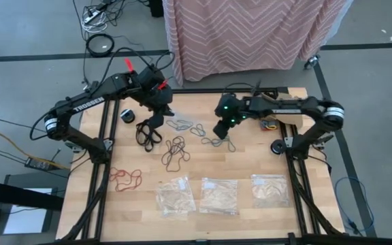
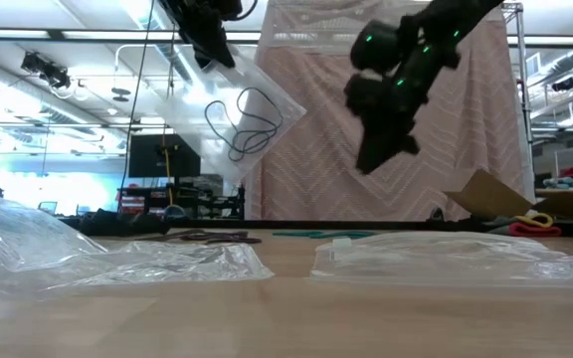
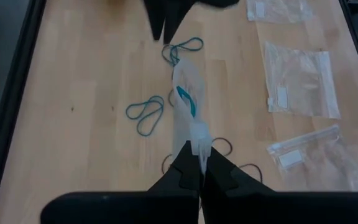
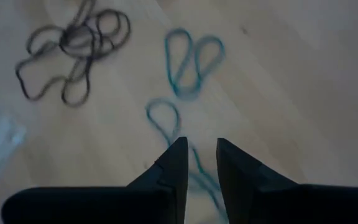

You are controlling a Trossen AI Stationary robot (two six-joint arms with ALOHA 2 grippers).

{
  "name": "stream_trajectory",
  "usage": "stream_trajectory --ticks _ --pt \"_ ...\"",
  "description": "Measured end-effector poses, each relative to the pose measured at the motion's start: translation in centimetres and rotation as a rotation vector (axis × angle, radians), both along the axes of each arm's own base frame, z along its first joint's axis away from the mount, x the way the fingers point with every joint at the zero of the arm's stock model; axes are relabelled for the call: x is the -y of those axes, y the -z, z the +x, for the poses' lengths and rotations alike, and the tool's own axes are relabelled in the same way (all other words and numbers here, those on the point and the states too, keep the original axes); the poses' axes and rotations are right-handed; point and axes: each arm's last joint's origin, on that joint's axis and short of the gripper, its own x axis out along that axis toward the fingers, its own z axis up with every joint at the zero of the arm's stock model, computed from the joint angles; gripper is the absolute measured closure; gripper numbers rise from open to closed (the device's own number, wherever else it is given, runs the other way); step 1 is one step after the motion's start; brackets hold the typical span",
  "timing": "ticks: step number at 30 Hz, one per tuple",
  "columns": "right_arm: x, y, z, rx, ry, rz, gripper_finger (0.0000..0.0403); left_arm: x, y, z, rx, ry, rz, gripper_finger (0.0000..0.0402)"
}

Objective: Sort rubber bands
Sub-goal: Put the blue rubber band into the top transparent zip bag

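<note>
**Rubber bands spread on the table, one bag lifted**

Teal rubber bands (image 4: 192, 59) lie under the right gripper (image 4: 197, 163), its fingers slightly apart, empty. Beyond, the left gripper (image 3: 199, 177) pinches a clear bag (image 3: 188, 102) with a teal band inside, blurred.

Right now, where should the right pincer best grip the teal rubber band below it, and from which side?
Probably from straight above, on one thin strand of the teal rubber band: it lies flat on the table, and the right pincer hangs slightly open over it.

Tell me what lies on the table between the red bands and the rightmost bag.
Two more clear bags lie between the red bands and the rightmost bag, in the high view.
</note>
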Motion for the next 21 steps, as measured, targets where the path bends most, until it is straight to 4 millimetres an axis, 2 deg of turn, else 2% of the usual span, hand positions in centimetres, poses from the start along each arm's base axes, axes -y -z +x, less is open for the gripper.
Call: stream_trajectory --ticks 3,8,13,17,21 --pt "1.1 1.9 1.6 0.034 -0.009 0.04 0.0333 0.2 -0.3 -0.4 0.003 0.001 0.0 0.0402" --pt "2.4 4.7 3.8 -0.013 -0.003 0.073 0.0333 0.5 -1.0 -1.1 0.023 0.0 0.009 0.0402" --pt "3.3 5.7 5.9 0.017 -0.012 0.061 0.0333 0.8 -1.3 -1.9 0.01 -0.015 0.01 0.0402" --pt "3.4 6.8 6.8 0.0 -0.03 0.078 0.0332 1.0 -1.4 -2.4 -0.012 -0.023 0.011 0.0402" --pt "2.7 8.3 7.1 -0.065 -0.031 0.09 0.0332 1.1 -1.4 -2.9 -0.036 -0.042 0.026 0.0402"
